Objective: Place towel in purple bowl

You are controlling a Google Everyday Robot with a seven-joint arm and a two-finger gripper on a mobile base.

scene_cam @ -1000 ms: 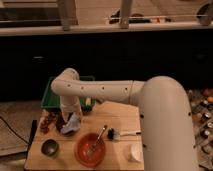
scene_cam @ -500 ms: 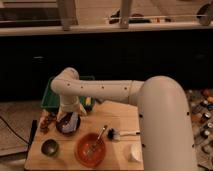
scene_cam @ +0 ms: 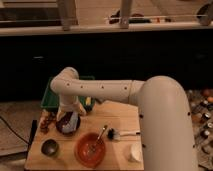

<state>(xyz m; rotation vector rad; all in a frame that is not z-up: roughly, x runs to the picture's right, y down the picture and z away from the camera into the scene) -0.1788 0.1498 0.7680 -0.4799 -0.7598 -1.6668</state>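
Note:
The purple bowl (scene_cam: 67, 127) stands on the left part of the wooden table (scene_cam: 120, 117). A pale grey-blue towel (scene_cam: 71, 120) lies bunched in it, with part rising above the rim. My gripper (scene_cam: 65, 116) is at the end of the white arm (scene_cam: 100, 90), directly over the bowl and open a little above the towel. The arm's wrist is above the gripper's tip.
An orange bowl (scene_cam: 91, 148) with a spoon in it sits in front. A small dark metal bowl (scene_cam: 49, 147) is front left and a white cup (scene_cam: 134, 153) front right. A brush (scene_cam: 120, 134) lies mid-table. A green tray (scene_cam: 53, 97) stands behind the bowl, with brown snacks (scene_cam: 46, 122) at the left edge.
The gripper has stayed open above the purple bowl. The other objects have not moved.

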